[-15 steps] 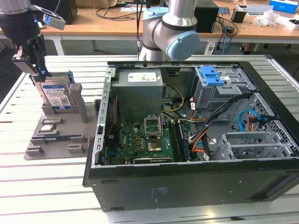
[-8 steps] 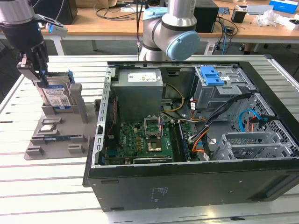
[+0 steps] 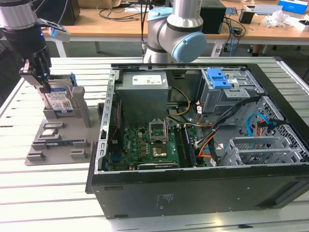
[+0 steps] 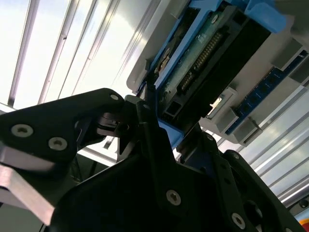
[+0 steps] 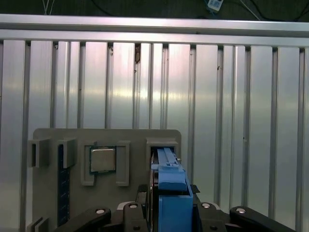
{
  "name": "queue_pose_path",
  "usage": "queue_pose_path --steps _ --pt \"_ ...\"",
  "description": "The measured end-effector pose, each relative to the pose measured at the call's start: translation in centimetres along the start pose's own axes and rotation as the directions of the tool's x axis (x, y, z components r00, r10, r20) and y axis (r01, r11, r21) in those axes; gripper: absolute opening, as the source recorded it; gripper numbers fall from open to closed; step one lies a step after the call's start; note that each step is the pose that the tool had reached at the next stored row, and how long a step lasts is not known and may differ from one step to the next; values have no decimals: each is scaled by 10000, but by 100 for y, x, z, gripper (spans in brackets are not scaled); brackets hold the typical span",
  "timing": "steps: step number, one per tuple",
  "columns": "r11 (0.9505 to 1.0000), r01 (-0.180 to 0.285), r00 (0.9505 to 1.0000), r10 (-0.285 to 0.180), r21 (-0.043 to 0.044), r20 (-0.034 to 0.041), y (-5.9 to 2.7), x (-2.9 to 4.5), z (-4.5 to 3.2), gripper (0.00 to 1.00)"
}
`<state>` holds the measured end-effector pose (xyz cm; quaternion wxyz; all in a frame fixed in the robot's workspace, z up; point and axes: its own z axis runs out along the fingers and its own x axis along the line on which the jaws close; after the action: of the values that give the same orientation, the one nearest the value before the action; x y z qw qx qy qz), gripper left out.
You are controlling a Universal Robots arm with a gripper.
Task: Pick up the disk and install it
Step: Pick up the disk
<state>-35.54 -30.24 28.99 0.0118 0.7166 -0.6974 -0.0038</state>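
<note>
1. The gripper [image 3: 44,83] hangs over the exterior view's left side of the table. Its black fingers [image 4: 145,125] are clamped on the upper edge of the disk [image 3: 60,100].
2. The disk stands upright on edge, label facing the exterior camera. In the first wrist view its blue rail [image 5: 171,186] runs between the fingers. In the second wrist view its connector side [image 4: 207,67] shows.
3. The disk's lower part sits at the upright slot of a grey stand [image 3: 58,145]. I cannot tell whether it rests on the slot's floor.
4. On the stand's plate [image 5: 130,137], a square chip [image 5: 103,160] lies in a pocket just beside the slot. A thin blue board [image 5: 60,188] lies farther along.
5. The stand rests on a slatted metal table [image 3: 48,193].
6. Beside the stand, to the exterior view's right, lies an open black case [image 3: 193,193] with a green board [image 3: 145,145] and a grey power box [image 3: 143,96] inside.
7. Farther right in the case stands a metal cage [image 3: 227,99] with a blue latch [image 3: 218,78] on top, well apart from the disk.
8. Behind the case rises the arm's base [image 3: 174,34], with a wooden desk [image 3: 120,19] beyond.
</note>
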Motion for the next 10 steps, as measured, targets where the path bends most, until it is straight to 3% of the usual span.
queue_pose_path --steps 2,10 --pt "10000 0 10000 0 0 0 0 0 1 36" --pt "10000 0 10000 0 0 -1 0 0 4 36"
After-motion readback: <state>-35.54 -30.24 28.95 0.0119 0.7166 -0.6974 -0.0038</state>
